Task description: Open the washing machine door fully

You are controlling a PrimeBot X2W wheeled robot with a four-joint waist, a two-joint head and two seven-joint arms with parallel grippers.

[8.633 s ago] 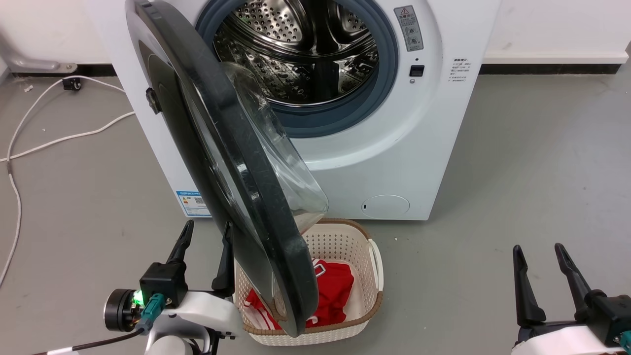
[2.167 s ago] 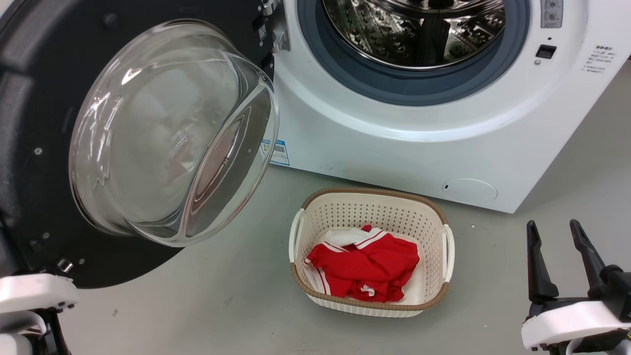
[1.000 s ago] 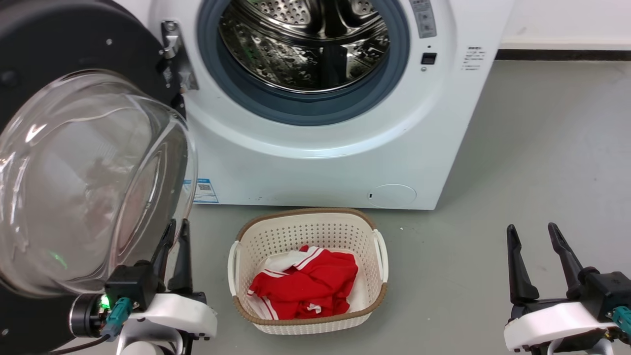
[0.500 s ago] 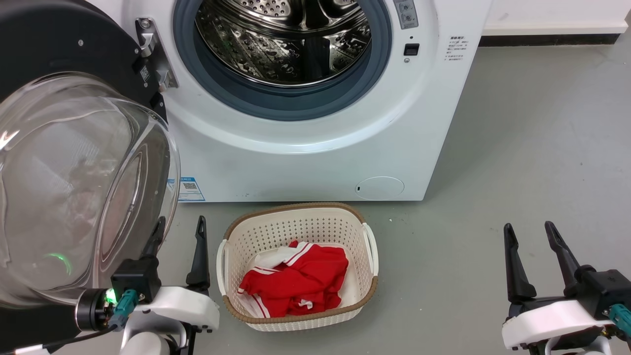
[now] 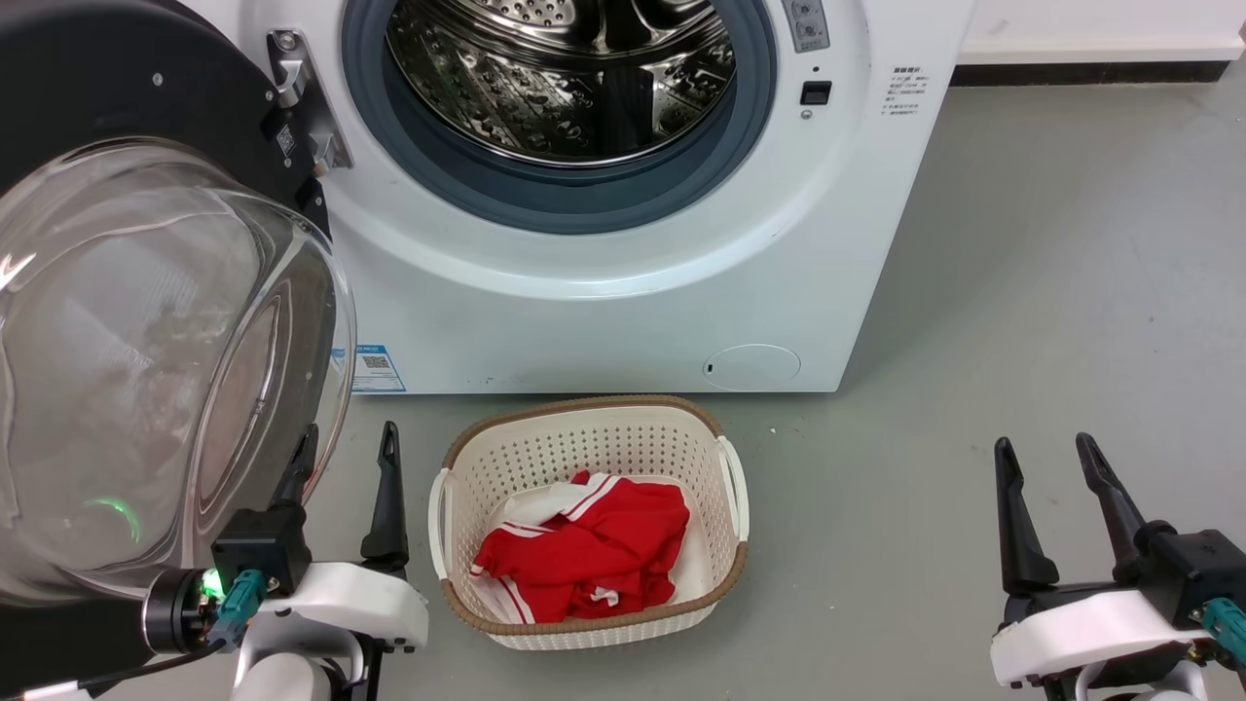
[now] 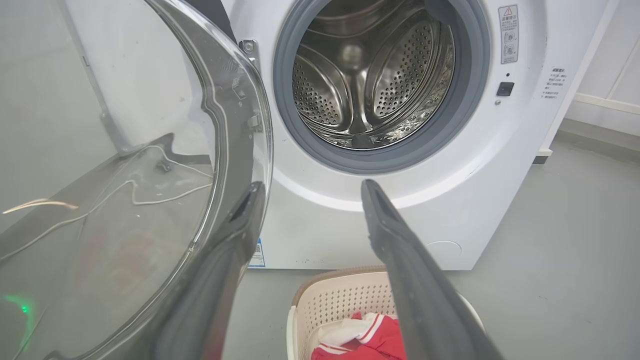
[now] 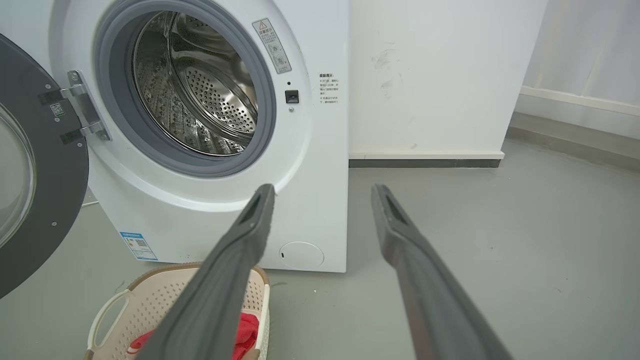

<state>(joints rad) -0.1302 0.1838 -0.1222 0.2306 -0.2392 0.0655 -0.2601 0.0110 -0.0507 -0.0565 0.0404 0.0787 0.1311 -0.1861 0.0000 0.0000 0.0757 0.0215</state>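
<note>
Still spread wide, the two long dark fingers of the left gripper [image 5: 348,433] are standing apart with nothing between them. In the left wrist view the left gripper [image 6: 312,186] is pointing at the front of the big white front-loading washing machine [image 6: 315,230] below the drum mouth. Its left-hand finger [image 6: 235,235] is lying just beside the large round glossy black washing machine door [image 6: 125,200], at the rim of its bulging clear glass bowl. Whether it is touching the glass cannot be told.

The right gripper [image 5: 1044,446] is likewise holding its fingers apart and empty, hovering over the grey floor [image 5: 1022,273] well to the right. Between the grippers a cream perforated laundry basket [image 5: 584,407] with a brown rim is sitting on the floor just before the machine, holding a crumpled red and white garment [image 5: 594,560].

Edge-on and half open some seconds ago, the door is now standing swung wide at the machine's left. It is hanging from a metal hinge [image 5: 302,107] just left of the grey rubber gasket [image 5: 584,209] that is ringing the perforated steel drum [image 5: 565,78]. Low on the white front a blue label [image 5: 375,367] and a round cap [image 5: 751,367] are showing.
</note>
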